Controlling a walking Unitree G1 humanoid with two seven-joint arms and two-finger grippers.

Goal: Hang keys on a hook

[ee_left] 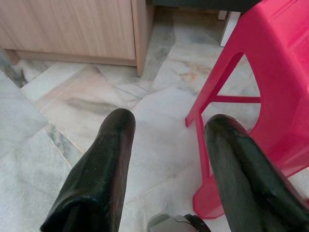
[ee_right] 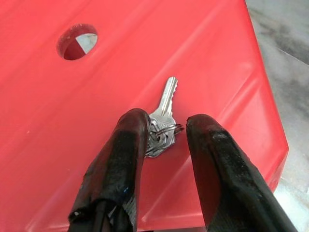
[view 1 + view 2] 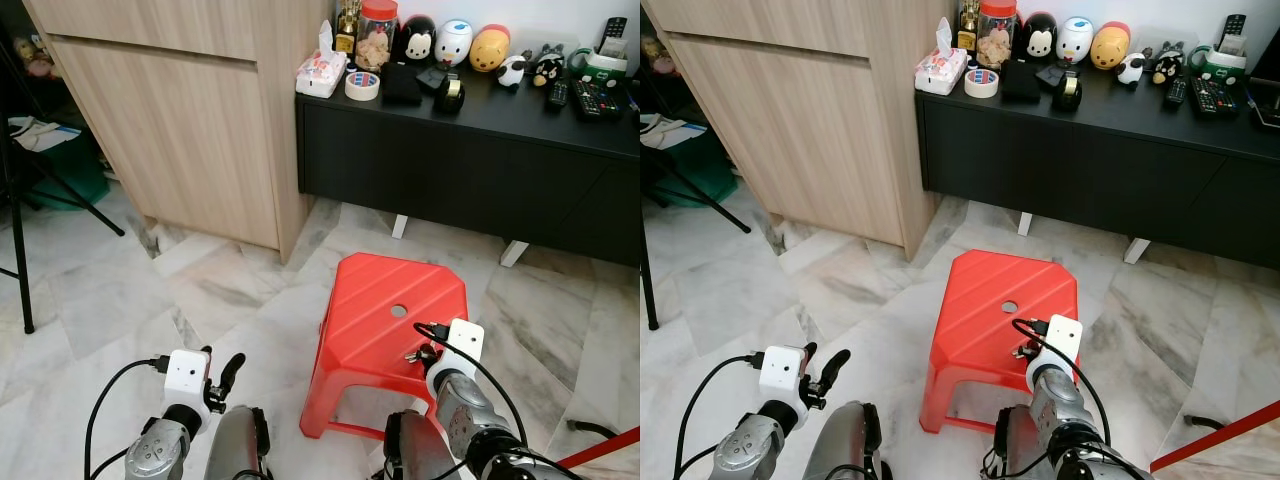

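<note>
A small bunch of silver keys lies on the near right part of a red plastic stool, close to its front edge. My right gripper hovers low over the stool, open, one black finger on each side of the keys; the left finger covers part of the key ring. In the left eye view the keys peek out just beside that gripper. My left gripper hangs open over the marble floor left of the stool, holding nothing.
A tall wooden cabinet stands at the back left. A low black sideboard behind the stool carries toys, tape rolls and remotes. A black tripod leg is at far left, a red rod at bottom right.
</note>
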